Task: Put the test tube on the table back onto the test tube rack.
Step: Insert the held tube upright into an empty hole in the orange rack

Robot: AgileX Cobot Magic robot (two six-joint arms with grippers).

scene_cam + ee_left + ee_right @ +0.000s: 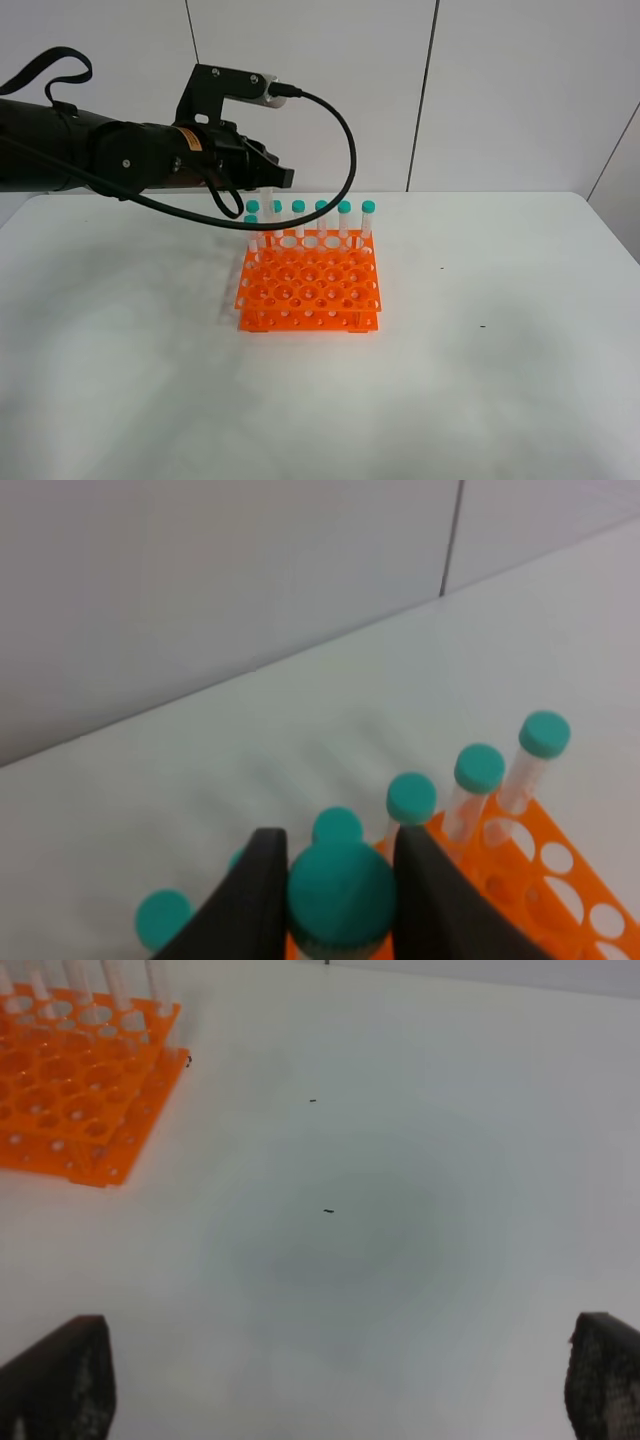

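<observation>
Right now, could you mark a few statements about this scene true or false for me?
1. The left jaws are shut on a teal-capped test tube. True.
2. The right jaws grip a tube too. False: they stand open and empty above the bare white table.
3. The test tube rack is blue. False: it is orange.
4. Other capped tubes stand along the rack's far edge. True.
5. The held tube lies flat on the table. False: it is held over the rack's far left corner.
</observation>
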